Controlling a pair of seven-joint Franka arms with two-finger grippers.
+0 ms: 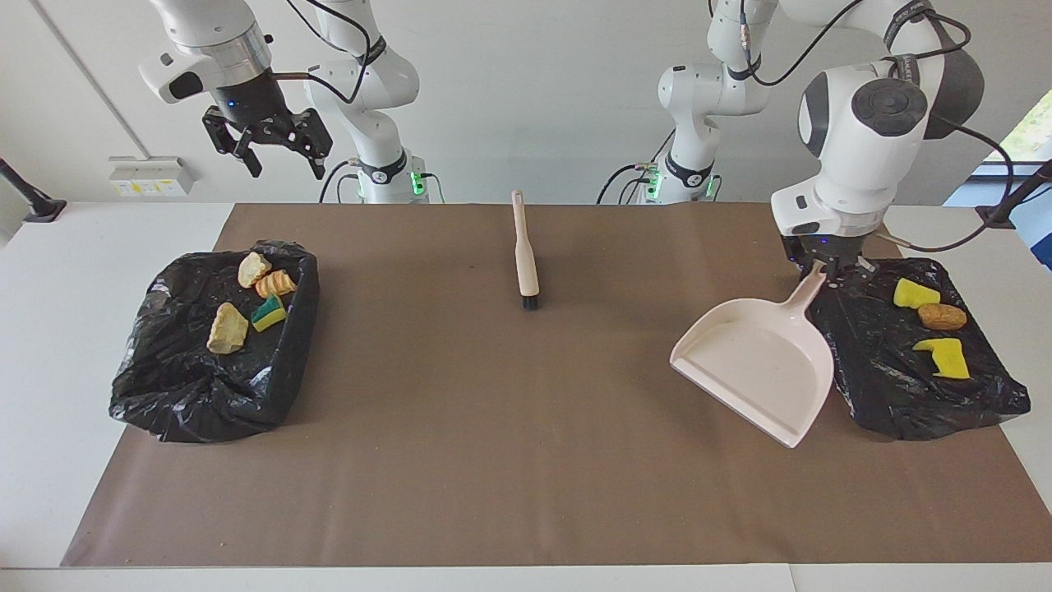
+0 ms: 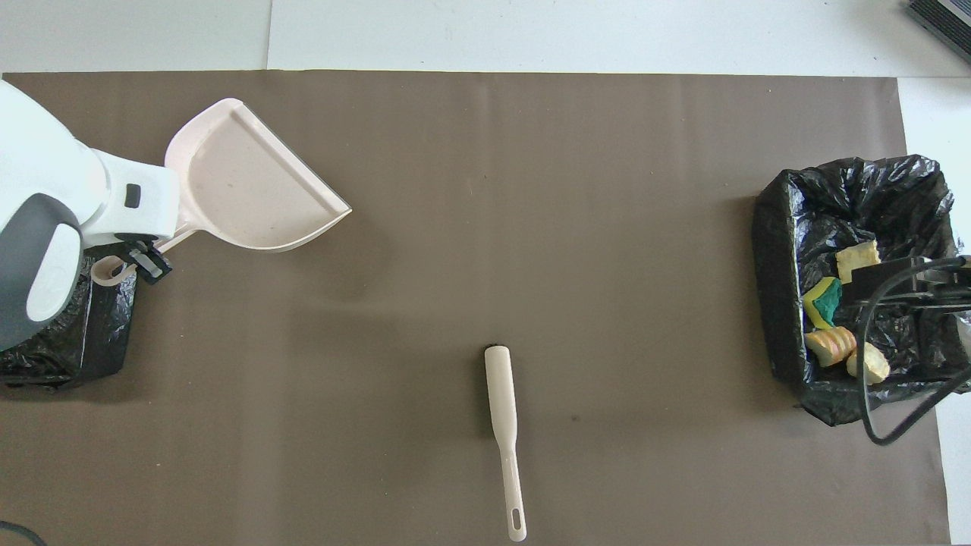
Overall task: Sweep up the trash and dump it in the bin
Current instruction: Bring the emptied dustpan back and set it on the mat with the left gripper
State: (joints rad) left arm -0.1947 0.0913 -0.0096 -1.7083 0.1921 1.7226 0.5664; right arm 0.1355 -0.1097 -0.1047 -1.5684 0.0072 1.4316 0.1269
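My left tool clamps the stiff, light dustpan by its handle; right tool hangs open over binned trash

High facing view, steep overhead, shared table

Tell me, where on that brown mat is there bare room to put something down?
Plenty: the stretch of brown mat between the brush and the bin at the right arm's end, and between the brush and the dustpan. It is crowded at the left arm's end, where the left claw grips the dustpan's handle beside the other bin.
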